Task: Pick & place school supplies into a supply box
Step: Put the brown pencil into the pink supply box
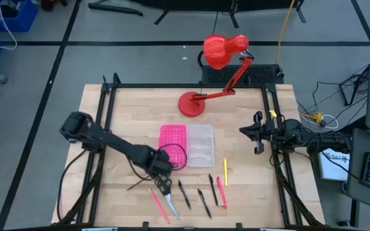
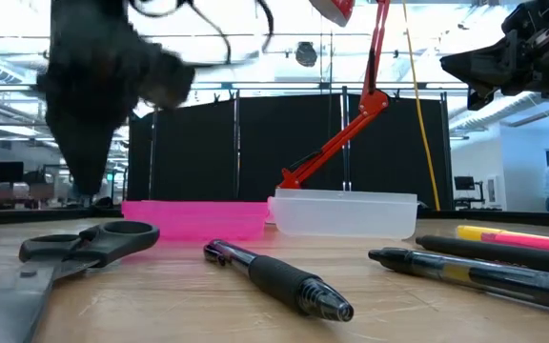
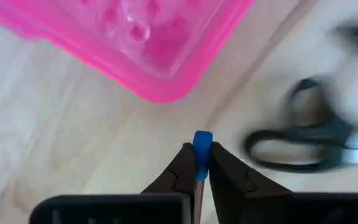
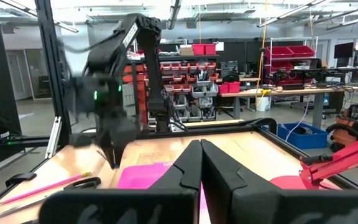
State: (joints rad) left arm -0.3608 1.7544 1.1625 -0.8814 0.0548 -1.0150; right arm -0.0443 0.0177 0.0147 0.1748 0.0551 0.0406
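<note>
The left gripper point(image 3: 196, 163) has its fingers pinched on what seems a thin blue-tipped pencil point(image 3: 202, 140), just at 7 o'clock of the supply box point(image 1: 187, 145). Next: carry it over the tray and release. The right gripper point(image 4: 201, 163) waits closed at 3 o'clock.

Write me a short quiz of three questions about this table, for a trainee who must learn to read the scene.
1. True or false: the clear tray already holds a pen.
2. The left gripper, close to the pink lid, is shut on: A the scissors; B a thin blue-tipped stick; C nothing.
3. Fill in: the right gripper waits, shut, above the table's ___ edge.
Key: 1 false; 2 B; 3 right.
</note>
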